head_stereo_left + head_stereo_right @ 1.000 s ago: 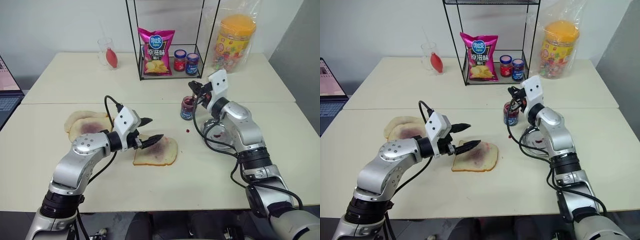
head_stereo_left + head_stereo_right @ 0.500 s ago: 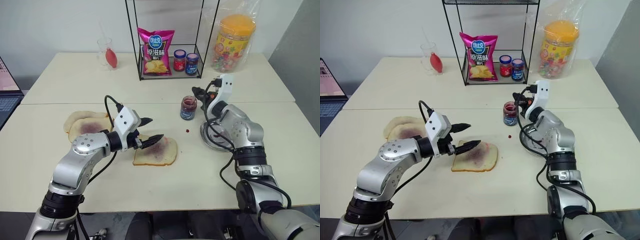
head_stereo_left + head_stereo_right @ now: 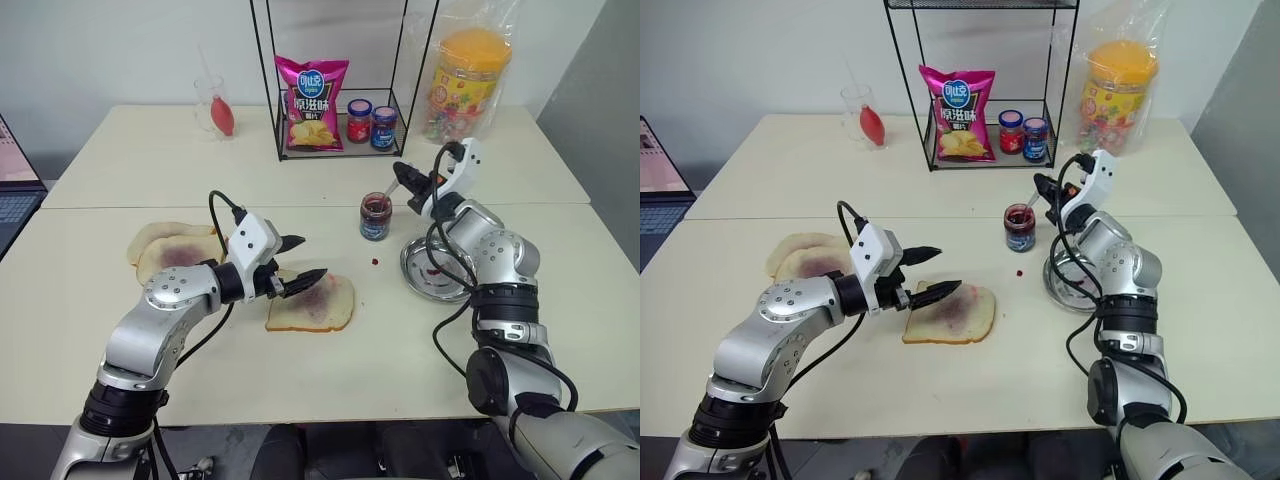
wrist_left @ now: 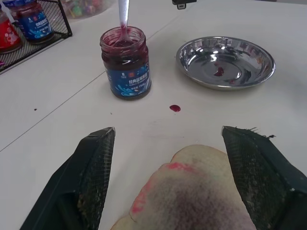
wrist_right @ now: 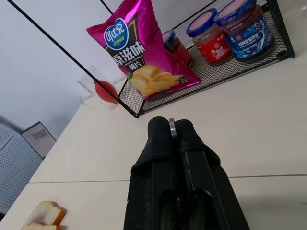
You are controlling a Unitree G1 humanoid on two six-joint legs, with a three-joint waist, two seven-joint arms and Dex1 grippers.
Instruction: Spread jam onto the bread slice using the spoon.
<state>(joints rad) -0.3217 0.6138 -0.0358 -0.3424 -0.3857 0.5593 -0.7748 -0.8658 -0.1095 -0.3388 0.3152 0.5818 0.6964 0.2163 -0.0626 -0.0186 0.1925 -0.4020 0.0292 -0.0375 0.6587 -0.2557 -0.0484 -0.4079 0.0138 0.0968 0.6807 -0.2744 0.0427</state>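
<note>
R claw [image 5: 175, 128] pinching spoon [image 4: 123, 19], bowl in jam jar [image 4: 125, 62] to load | L claw [image 4: 168, 139] spread, hovering above bread slice [image 4: 192, 196]

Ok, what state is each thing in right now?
Jam jar: lid off, spoon bowl dipped in it.
Spoon: gripped by right end effector, shut on its handle.
Bread slice: flat, jam smeared in the middle.
Left end effector: open above the slice.
Steel dish: small jam spot inside.
</note>
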